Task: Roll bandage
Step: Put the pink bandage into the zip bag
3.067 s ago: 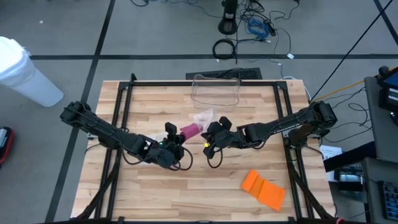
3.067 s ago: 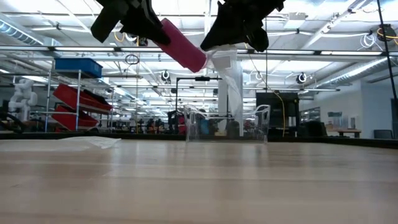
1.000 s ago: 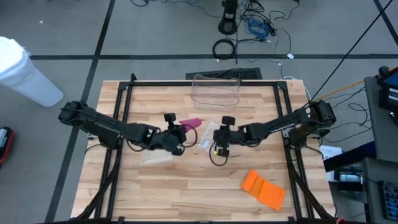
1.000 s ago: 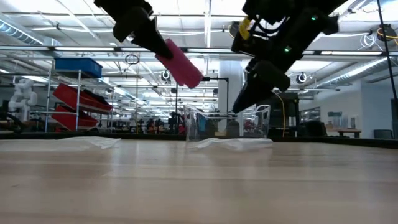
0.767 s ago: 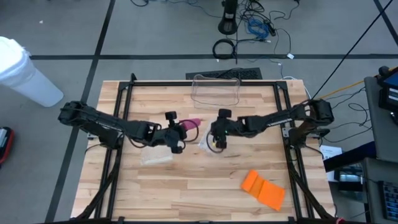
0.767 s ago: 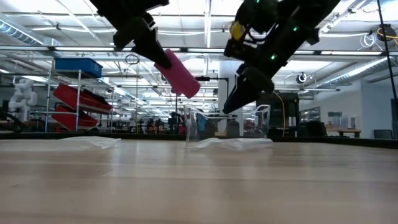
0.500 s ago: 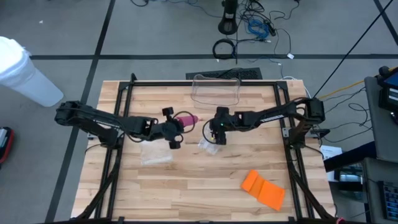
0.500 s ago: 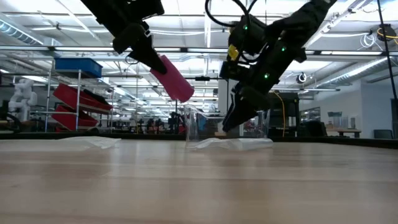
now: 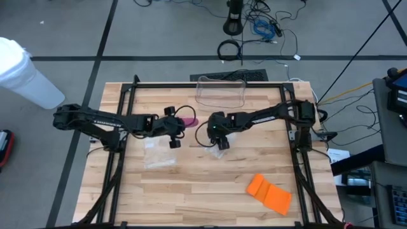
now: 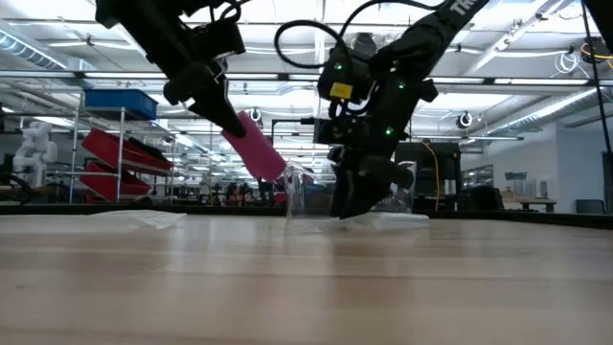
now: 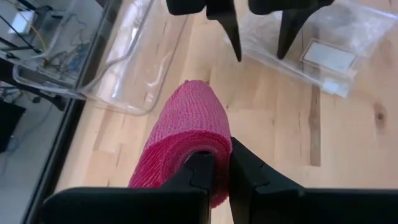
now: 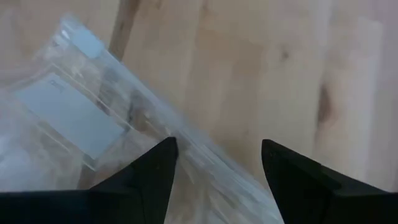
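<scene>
The pink bandage roll (image 11: 189, 140) hangs above the table (image 9: 191, 184), near its middle and just short of the clear bin (image 9: 220, 93) at the far edge. The left claw (image 11: 214, 171) is pinched narrow on the roll's near end, one finger inside the core and one outside, so the roll sticks out ahead of it, tilted down toward the wood in the low view (image 10: 254, 146). It is already wound tight; no loose tail shows.

Just beside it, the right claw (image 12: 214, 163) stands wide and empty, low over a clear plastic wrapper (image 12: 74, 118) lying flat on the table, its white label facing up. Its fingertips (image 12: 165, 152) are either side of the wrapper's edge; whether they touch it cannot be told.

The rolling itself looks done, and the step in hand seems to be dealing with the packaging or putting the roll away. The next move probably calls for the right claw to close on the thin, slippery film without sliding off, while the left keeps the roll clear of it.

A second wrapper (image 9: 159, 157) and an orange sheet (image 9: 269, 193) lie apart, nearer the front.
</scene>
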{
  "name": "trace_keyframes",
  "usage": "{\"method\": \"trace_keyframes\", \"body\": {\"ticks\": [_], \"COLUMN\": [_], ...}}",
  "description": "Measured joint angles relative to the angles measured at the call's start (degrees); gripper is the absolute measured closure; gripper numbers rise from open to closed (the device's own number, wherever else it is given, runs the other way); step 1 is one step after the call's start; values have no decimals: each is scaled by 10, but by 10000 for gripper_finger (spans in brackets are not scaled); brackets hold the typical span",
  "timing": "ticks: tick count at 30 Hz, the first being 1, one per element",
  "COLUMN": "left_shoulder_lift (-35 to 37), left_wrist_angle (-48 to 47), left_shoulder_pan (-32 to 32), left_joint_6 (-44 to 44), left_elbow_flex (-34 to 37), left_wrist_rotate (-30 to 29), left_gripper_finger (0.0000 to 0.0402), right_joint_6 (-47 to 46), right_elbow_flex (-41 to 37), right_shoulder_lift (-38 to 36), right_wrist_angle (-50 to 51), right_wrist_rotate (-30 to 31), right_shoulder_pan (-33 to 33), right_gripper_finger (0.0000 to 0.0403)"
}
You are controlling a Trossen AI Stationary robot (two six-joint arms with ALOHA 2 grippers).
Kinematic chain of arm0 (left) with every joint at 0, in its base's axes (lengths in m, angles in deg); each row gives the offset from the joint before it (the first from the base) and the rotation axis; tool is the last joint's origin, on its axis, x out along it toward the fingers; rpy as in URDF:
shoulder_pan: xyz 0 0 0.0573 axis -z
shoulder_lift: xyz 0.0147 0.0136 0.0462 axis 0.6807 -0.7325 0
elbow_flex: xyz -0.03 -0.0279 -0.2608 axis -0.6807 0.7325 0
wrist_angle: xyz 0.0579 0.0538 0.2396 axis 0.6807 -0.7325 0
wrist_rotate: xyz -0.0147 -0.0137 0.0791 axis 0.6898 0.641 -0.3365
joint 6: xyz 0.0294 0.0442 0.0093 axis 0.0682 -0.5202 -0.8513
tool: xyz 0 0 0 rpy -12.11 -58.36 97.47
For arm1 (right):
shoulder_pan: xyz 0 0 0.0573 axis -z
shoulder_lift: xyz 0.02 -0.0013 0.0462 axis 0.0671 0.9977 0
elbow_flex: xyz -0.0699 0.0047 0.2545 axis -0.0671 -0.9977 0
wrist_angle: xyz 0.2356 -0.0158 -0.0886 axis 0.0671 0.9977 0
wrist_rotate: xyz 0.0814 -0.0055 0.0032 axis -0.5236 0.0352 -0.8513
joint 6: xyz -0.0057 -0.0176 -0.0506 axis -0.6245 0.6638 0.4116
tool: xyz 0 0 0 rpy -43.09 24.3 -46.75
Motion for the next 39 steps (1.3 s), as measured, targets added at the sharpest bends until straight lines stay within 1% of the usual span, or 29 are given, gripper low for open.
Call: {"method": "trace_keyframes", "body": {"ticks": [3,6,9,13,14,15,17,22,27,28,30,33,39], "left_shoulder_lift": [0,0,0,0,0,0,0,8,31,34,39,40,40], "left_wrist_angle": [1,0,1,1,1,3,3,10,41,50,71,103,132], "left_shoulder_pan": [-7,-8,-7,-7,-7,-7,-5,9,33,39,52,72,99], "left_joint_6": [0,0,0,0,0,0,0,-1,-1,-1,-1,-7,-16], "left_elbow_flex": [1,1,1,1,1,1,1,0,-1,-1,-1,-1,-1], "left_wrist_rotate": [16,25,25,25,25,26,30,31,33,39,65,100,96], "left_gripper_finger": [375,375,375,375,375,375,375,375,375,375,375,375,375], "right_joint_6": [6,19,23,22,19,13,-12,-24,-34,-37,-39,-39,-41], "right_elbow_flex": [19,27,28,27,27,27,26,26,26,26,26,26,26], "right_shoulder_lift": [14,18,15,9,9,8,6,6,6,6,5,5,5], "right_wrist_angle": [22,38,44,64,68,69,70,69,57,52,39,21,8], "right_wrist_rotate": [-3,-3,-2,4,7,17,73,270,477,510,556,603,664], "right_shoulder_pan": [0,-3,-8,-14,-17,-21,-34,-89,-167,-182,-209,-242,-279], "right_gripper_finger": [191,220,272,365,383,392,393,401,402,403,403,403,403]}}
